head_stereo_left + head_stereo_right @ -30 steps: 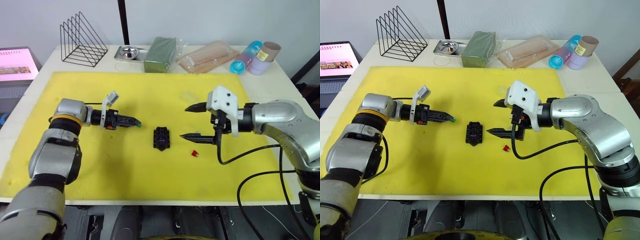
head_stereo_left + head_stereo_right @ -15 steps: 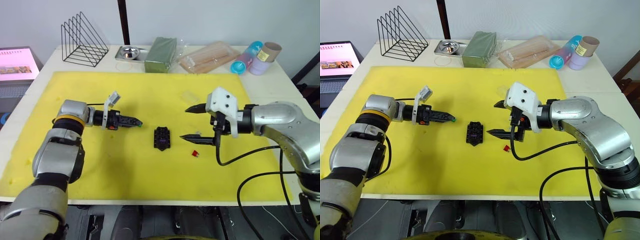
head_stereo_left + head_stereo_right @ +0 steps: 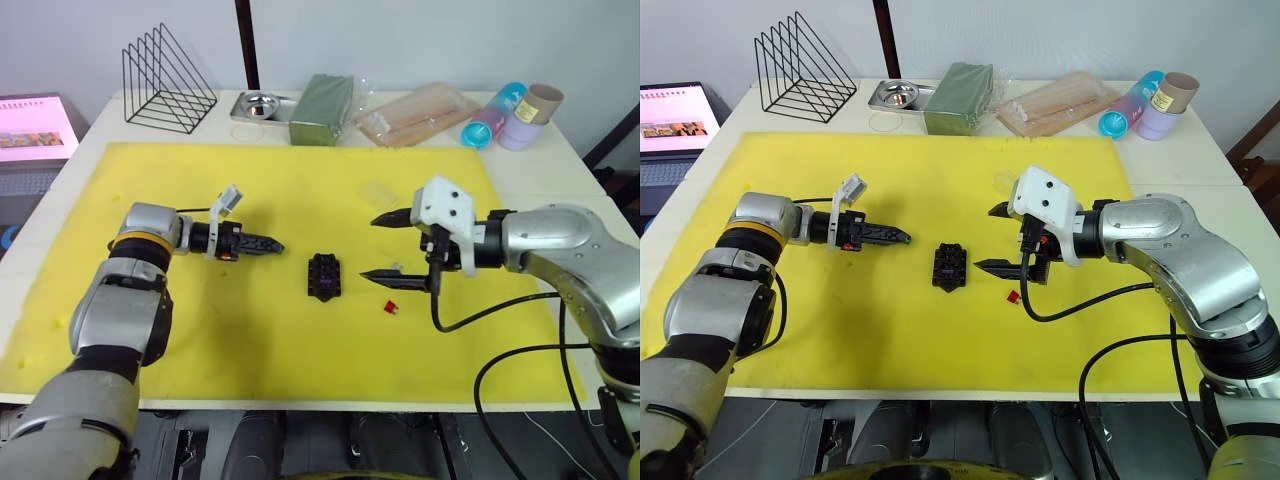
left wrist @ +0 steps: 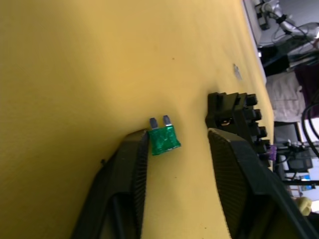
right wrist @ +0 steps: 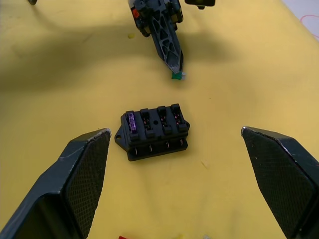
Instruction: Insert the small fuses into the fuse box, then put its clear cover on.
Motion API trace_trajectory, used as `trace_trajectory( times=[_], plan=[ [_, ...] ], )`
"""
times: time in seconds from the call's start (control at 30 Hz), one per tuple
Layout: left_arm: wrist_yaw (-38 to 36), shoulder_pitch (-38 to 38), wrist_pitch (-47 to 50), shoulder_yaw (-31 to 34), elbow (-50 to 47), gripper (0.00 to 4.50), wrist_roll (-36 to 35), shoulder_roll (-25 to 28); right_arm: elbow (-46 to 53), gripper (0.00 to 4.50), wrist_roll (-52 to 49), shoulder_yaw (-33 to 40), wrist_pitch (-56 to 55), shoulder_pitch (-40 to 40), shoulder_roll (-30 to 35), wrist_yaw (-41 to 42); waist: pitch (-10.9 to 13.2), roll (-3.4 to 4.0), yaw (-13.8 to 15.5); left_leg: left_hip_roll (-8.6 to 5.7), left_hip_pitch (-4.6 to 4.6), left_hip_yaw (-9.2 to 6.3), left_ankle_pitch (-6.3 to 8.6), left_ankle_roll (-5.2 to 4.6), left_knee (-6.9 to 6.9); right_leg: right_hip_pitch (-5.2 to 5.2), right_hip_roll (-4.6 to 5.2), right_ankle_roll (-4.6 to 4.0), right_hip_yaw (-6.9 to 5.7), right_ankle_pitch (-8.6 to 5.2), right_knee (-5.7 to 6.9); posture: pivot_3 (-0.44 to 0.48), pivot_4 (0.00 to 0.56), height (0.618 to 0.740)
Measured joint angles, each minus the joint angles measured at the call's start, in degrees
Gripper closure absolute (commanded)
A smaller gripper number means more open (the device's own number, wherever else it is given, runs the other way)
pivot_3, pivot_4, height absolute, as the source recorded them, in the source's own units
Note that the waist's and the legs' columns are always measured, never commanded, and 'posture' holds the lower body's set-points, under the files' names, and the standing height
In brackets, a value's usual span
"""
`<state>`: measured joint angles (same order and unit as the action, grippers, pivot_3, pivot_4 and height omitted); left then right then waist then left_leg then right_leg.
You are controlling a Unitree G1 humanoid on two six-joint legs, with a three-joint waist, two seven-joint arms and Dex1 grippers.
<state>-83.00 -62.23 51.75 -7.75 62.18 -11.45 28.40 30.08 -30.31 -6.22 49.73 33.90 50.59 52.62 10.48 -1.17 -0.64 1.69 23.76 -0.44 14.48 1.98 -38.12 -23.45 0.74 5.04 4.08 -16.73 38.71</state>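
Yellow mat [image 3: 200,330]: green fuse [image 4: 163,140] against one finger of spread left hand [image 4: 177,144].

The fuse box [image 3: 323,276] sits on the mat [image 3: 300,340] between my two grippers, with my left gripper [image 3: 276,245] just off to its left and my right gripper [image 3: 375,245] to its right. One fuse [image 4: 163,140] is right at my left fingertips, another fuse [image 5: 132,122] is already in an end slot of the box, and a third fuse [image 3: 390,307] lies on the mat to the box's right, under my right gripper. Behind the mat there's a wire rack [image 3: 167,84], a tray [image 3: 258,106], a block [image 3: 321,108], a bag of sticks [image 3: 417,113] and some cups [image 3: 510,115] going left to right, and the clear cover [image 3: 378,192] lies on the mat behind my right gripper.
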Motion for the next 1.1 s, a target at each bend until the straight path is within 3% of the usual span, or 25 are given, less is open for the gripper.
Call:
trace_trajectory(
  times=[0.17,0.27,0.33,0.67,0.8,1.1],
  plan=[
    [0.3,0.0,-1.2,0.3,0.5,2.42,0.4,-0.2,0.0,0.0,0.2,0.0,0.0,0.0,0.0,0.0,0.0,0.0,0.0,0.0,-0.01,0.0,0.0,0.0,0.0,0.01,0.0,0.0,0.0,0.0,0.0,0.0,0.15,0.74],
    [0.8,0.0,-1.4,0.5,0.7,3.06,0.8,-0.3,0.0,0.0,0.3,0.0,0.0,0.0,0.0,0.0,0.0,0.0,0.0,0.0,-0.01,-0.01,0.0,0.0,0.0,0.01,0.0,0.0,0.0,0.0,0.0,0.0,0.15,0.74],
    [1.0,0.0,-1.4,0.6,0.7,3.71,0.9,-0.3,0.0,0.0,0.3,0.0,0.0,0.0,0.0,0.0,0.0,0.0,0.0,0.0,0.0,0.0,0.0,0.0,0.0,0.01,0.0,0.0,0.0,0.0,0.0,0.0,0.15,0.74],
    [1.4,0.0,-1.5,0.6,0.7,3.71,1.1,-0.4,0.0,0.0,0.4,0.0,0.0,0.0,0.0,0.0,0.0,0.0,-0.1,0.0,0.0,0.0,0.0,0.0,0.0,0.0,-0.01,0.0,0.0,0.0,0.0,0.0,0.15,0.74],
    [1.4,0.0,-1.6,0.6,0.7,4.49,1.2,-0.4,0.0,0.0,0.5,0.0,0.0,0.0,0.0,0.0,0.0,0.0,-0.1,0.0,0.0,0.0,0.0,0.0,0.0,0.0,-0.01,0.0,0.0,0.0,0.0,0.0,0.15,0.74],
    [0.4,0.3,-2.7,0.6,0.7,4.49,1.4,-0.4,0.0,0.0,0.9,-0.2,-0.1,0.0,-0.1,-0.1,0.0,0.0,-0.1,0.01,0.0,-0.01,0.0,0.0,0.0,0.0,-0.01,0.0,-0.01,0.0,0.0,0.0,0.15,0.74]
  ],
)
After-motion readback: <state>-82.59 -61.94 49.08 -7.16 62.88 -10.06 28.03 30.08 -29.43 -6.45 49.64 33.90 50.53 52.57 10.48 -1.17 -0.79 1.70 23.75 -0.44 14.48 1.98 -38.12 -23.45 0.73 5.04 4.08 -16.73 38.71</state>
